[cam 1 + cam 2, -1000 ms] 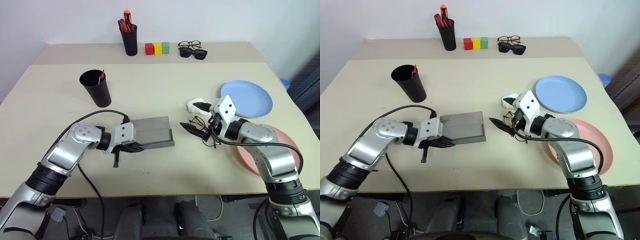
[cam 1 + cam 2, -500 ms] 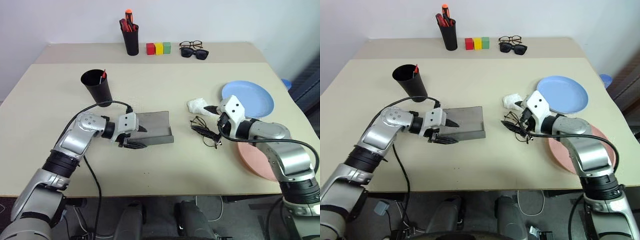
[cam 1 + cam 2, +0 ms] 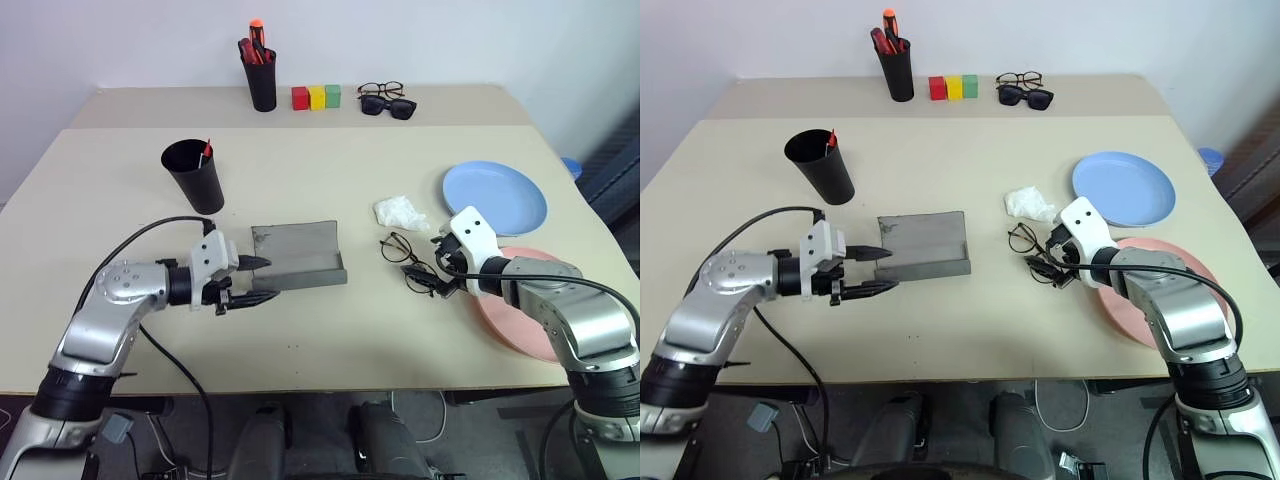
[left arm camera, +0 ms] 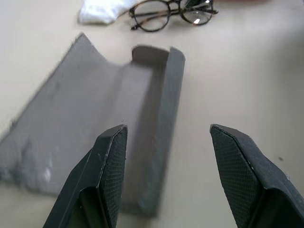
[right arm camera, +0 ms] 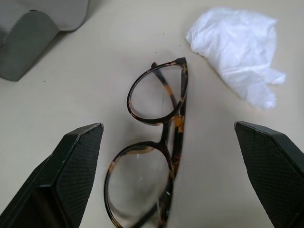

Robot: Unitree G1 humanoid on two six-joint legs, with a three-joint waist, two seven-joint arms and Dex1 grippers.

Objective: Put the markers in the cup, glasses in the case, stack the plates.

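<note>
The case (image 3: 298, 258) lies open on the worktop (image 3: 300, 170), lid flat toward the far side. The left pincer (image 3: 258, 279) is just beside its left end, fingers (image 4: 110, 161) spread apart and holding nothing; in the left wrist view the case's edge lies between the two fingers.

The glasses (image 5: 154, 142) lie on the worktop between the case and the plates, with round lenses and a brown-speckled frame. The right pincer (image 3: 443, 262) hangs at their right side, fingers (image 5: 71, 156) wide apart, one on each side of the glasses, not closed on them. A crumpled white tissue (image 3: 400, 211) lies just behind the glasses.

The blue plate (image 3: 495, 197) is on the right side of the worktop, and the pink plate (image 3: 525, 320) is nearer, partly under the right arm; they are not stacked.

The cup (image 3: 193, 176) stands upright on the left, behind the case, and a red tip of a marker (image 3: 205, 150) shows at its rim. At the far edge stand a pen holder (image 3: 259, 75) with red markers, three coloured blocks (image 3: 316, 96), and two more pairs of glasses (image 3: 385, 99)
</note>
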